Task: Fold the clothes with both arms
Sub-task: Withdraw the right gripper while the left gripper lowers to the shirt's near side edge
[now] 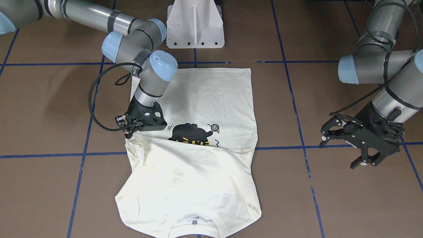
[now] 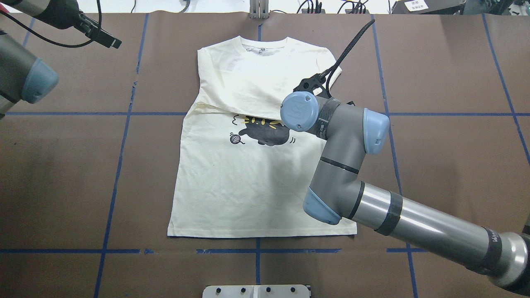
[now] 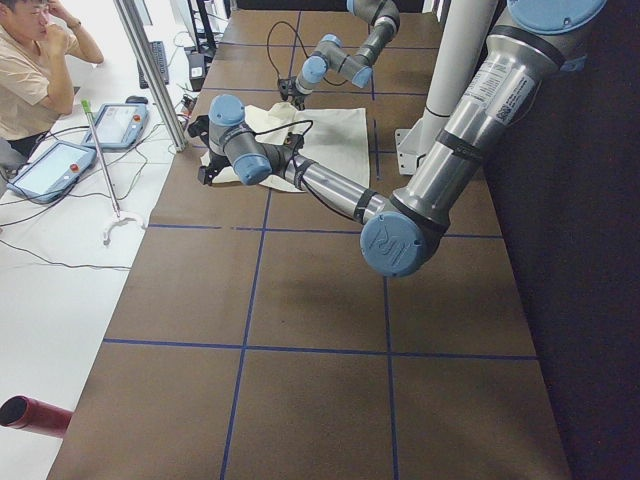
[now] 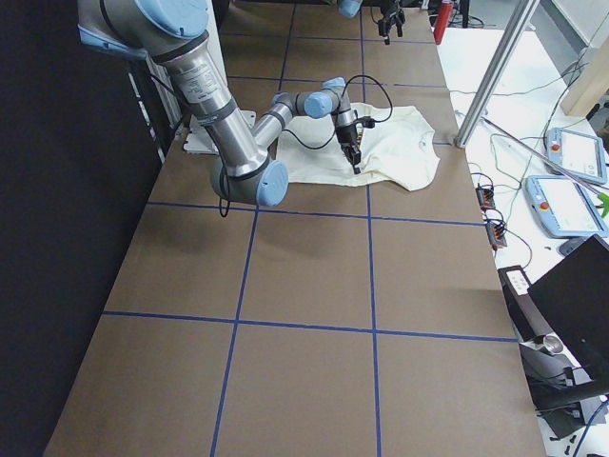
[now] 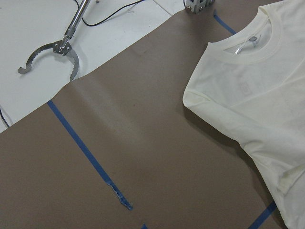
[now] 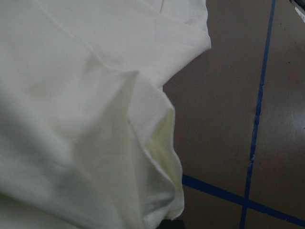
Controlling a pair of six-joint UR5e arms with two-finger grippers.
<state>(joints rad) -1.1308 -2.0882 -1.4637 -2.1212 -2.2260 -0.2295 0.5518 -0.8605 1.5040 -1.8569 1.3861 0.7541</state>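
Observation:
The clothes are one cream shirt [image 1: 205, 96] lying flat on the brown table, collar toward the operators' side, with its upper part folded over so that the black cat print [image 1: 190, 134] is half covered. My right gripper [image 1: 129, 133] is down at the shirt's side edge, at the end of that fold, and is shut on the cloth. The right wrist view is filled by a raised cloth fold [image 6: 157, 157]. From overhead the right wrist [image 2: 300, 111] hides the fingers. Off to the shirt's other side, my left gripper [image 1: 342, 148] hovers over bare table, open and holding nothing.
The white pedestal base [image 1: 195, 23] stands behind the shirt's hem. Blue tape lines [image 1: 297, 109] grid the table. A grabber tool [image 5: 47, 52] lies on the floor beyond the table. A person [image 3: 30, 70] sits by teach pendants [image 3: 60, 165].

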